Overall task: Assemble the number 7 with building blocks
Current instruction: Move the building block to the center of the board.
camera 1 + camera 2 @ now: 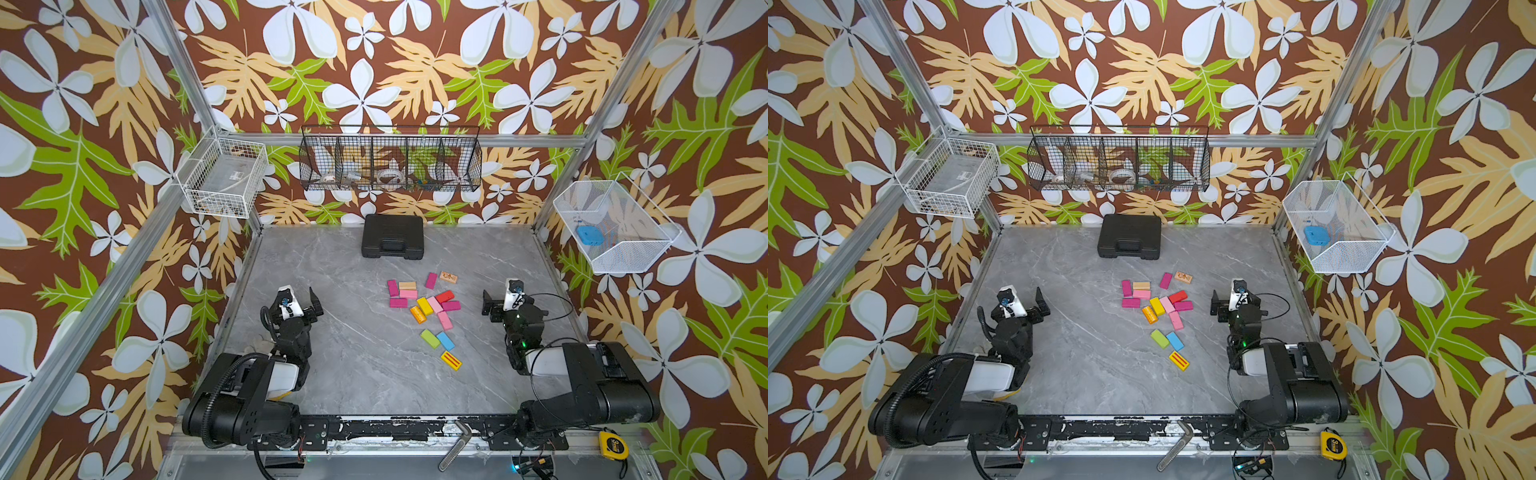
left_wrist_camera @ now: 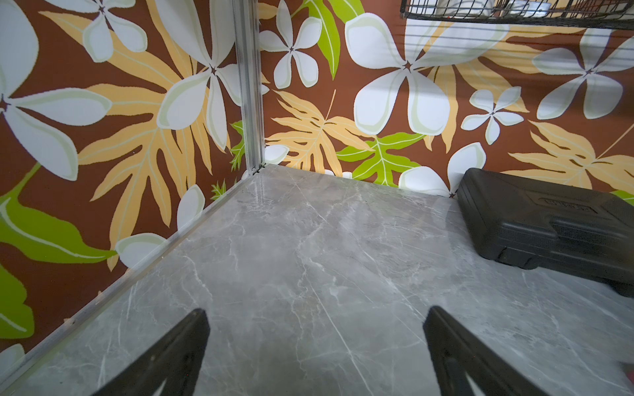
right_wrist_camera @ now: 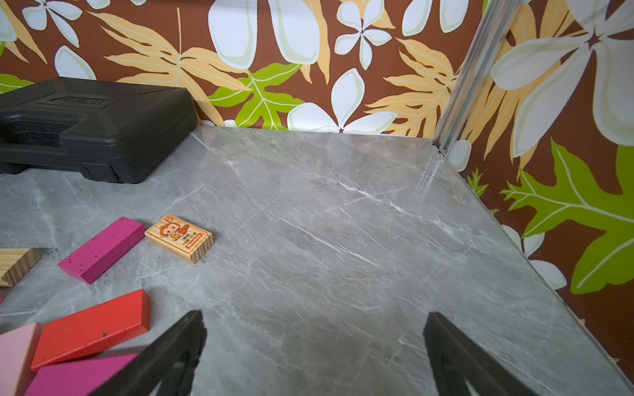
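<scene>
**Both hands wide and empty; fifteen blocks loose beside your right arm**

Your left hand (image 2: 316,310) and right hand (image 3: 315,314) both stand wide open with nothing between the fingers, each low over the grey marble desk (image 1: 353,374) and pointing at the back wall.

The building blocks (image 1: 424,306) lie flat in a loose scatter right of the desk's middle. They are close to your right arm and well apart from your left. From the right hand they lie inward, toward the desk's centre. The red block (image 3: 91,329) and a magenta block (image 1: 451,306) are nearest, just beside its inner finger. The magenta one's long axis runs roughly across the desk, and the red one sits slanted. The others point every which way, and several touch.

There are fifteen blocks in all:
- four magenta
- three pink
- two wooden, one printed with a monkey (image 3: 179,238)
- one each of red, yellow, orange, green (image 1: 430,338) and blue (image 1: 445,340)
- one yellow with red stripes (image 1: 451,360), nearest the front edge

No 7 shape is laid out yet. A shut black case (image 1: 392,242) sits at the back of the desk.
</scene>
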Robot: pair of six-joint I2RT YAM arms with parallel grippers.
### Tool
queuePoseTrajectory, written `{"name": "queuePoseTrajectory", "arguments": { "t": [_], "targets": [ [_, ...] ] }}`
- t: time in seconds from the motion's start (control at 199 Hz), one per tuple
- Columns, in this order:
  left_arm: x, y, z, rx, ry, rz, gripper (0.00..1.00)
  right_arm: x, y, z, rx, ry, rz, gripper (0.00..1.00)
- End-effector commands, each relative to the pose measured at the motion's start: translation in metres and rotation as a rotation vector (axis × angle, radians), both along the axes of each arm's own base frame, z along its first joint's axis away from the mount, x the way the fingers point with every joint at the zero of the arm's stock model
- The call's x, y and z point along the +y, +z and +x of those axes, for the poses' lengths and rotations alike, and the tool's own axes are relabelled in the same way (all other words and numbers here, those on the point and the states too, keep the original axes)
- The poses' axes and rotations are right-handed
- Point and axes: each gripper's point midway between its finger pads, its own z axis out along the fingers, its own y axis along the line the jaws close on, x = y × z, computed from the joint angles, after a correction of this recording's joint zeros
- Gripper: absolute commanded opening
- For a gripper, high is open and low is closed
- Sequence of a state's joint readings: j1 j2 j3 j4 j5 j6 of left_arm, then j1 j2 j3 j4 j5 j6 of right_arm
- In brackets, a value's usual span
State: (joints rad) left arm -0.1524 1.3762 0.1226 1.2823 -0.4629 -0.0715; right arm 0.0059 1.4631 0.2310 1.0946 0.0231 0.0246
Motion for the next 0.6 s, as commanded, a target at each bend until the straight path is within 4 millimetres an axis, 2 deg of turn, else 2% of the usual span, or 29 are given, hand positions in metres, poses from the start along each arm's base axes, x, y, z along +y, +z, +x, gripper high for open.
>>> {"name": "queuePoseTrajectory", "arguments": {
  "t": [0.0, 0.16, 0.261, 0.411, 0.507, 0.597],
  "targets": [
    [0.000, 0.009, 0.001, -0.034, 0.000, -0.001, 1.00, 0.001, 0.006, 0.002, -0.022, 0.006, 0.003, 0.99],
    [-0.001, 0.009, 0.002, -0.033, -0.005, -0.003, 1.00, 0.002, 0.005, 0.004, -0.015, 0.009, 0.004, 0.99],
    [-0.007, 0.016, -0.008, -0.072, -0.024, 0.019, 1.00, 0.001, 0.005, 0.004, -0.013, 0.005, 0.000, 0.99],
    [0.004, 0.026, -0.019, -0.096, 0.075, 0.019, 1.00, 0.002, 0.006, 0.003, -0.017, 0.004, -0.005, 0.99],
    [0.001, 0.038, -0.018, -0.084, 0.090, 0.031, 1.00, 0.003, 0.006, 0.002, -0.019, -0.008, -0.021, 0.99],
    [0.008, 0.045, -0.020, -0.074, 0.146, 0.007, 1.00, 0.003, 0.006, 0.003, -0.018, -0.006, -0.019, 0.99]
  ]
}}
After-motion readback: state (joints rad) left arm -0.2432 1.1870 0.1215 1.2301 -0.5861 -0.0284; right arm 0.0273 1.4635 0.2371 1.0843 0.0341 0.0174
